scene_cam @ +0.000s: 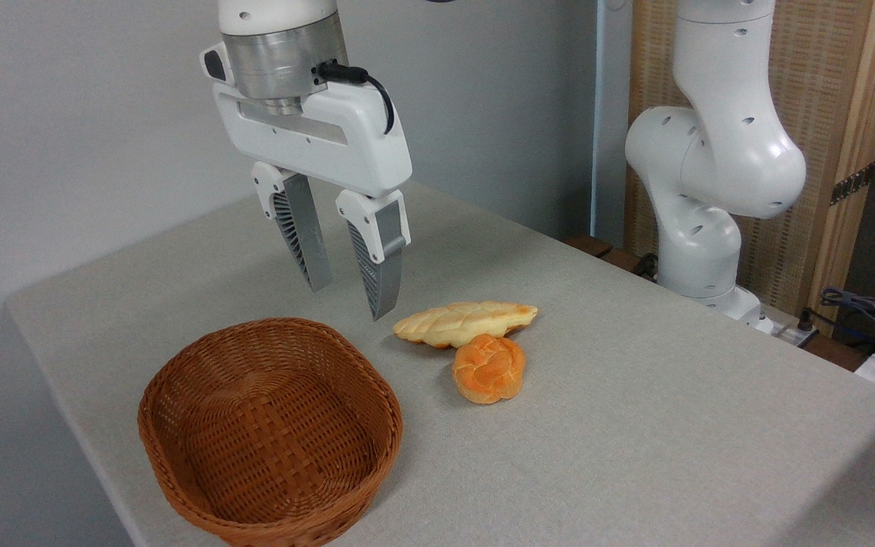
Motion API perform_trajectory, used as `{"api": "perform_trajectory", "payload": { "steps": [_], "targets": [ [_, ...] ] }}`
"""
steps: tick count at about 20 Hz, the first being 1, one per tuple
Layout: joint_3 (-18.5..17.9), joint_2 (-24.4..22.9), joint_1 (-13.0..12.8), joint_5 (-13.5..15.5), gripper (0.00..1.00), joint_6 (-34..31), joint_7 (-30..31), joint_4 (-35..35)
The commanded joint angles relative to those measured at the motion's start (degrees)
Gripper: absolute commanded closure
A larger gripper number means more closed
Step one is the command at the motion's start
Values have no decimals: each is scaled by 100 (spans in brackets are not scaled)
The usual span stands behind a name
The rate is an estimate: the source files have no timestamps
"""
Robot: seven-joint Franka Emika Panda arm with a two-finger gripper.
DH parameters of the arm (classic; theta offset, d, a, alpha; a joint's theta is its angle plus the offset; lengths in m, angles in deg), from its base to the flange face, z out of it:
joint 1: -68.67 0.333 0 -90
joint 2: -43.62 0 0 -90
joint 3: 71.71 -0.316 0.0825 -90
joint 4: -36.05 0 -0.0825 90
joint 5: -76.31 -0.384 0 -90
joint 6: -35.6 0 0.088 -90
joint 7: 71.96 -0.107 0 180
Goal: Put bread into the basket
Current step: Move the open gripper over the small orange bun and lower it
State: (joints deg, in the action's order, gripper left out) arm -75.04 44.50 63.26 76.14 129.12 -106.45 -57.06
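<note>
Workspace at the outset of a bread-to-basket transfer. The gripper (350, 300) of the Franka arm (711, 159) hangs above the grey table (635, 425) with its two ribbed fingers (302, 235) pointing down and spread apart; the claw is released and holds nothing. Its tips are clear of the tabletop, above the ground between the basket and the breads, so neither object is touched.

The bread (488, 368), a small round orange-golden knotted bun, rests on the table to the right of the gripper and nearer the camera. It lies just beside, and appears to touch, the braided loaf (465, 322), a longer pale yellow piece lying crosswise behind it. This closeness matters for the grasp: fingers closing on the bun from the far side would likely meet the loaf, so an approach that straddles the bun along its free sides seems the safer choice.

The wicker basket (179, 395) stands at the lower left, near the table's front edge, upright, open-topped and empty. Its low walls and wide oval mouth suit a simple release from above. It sits apart from both breads, leaving a short stretch of bare table to cross.

No part of the task is yet done: the bun is ungrasped and outside the basket. The next move is judged to be a shift rightward and a descent over the bun.
</note>
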Motion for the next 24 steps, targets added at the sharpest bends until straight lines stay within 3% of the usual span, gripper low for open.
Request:
{"api": "perform_trajectory", "payload": {
  "steps": [1, 11, 14, 19, 24],
  "targets": [
    [-98, -9, -82, 9, 0, -246, -22, 92],
    [-90, -193, -83, 17, 0, -177, -22, -179],
    [-81, -579, -117, 17, 0, 130, -22, -802],
    [-98, -1589, -399, 9, 0, 939, -31, -2409],
    [-107, -2504, -443, -44, 0, 1361, -40, -3940]
  ]
}}
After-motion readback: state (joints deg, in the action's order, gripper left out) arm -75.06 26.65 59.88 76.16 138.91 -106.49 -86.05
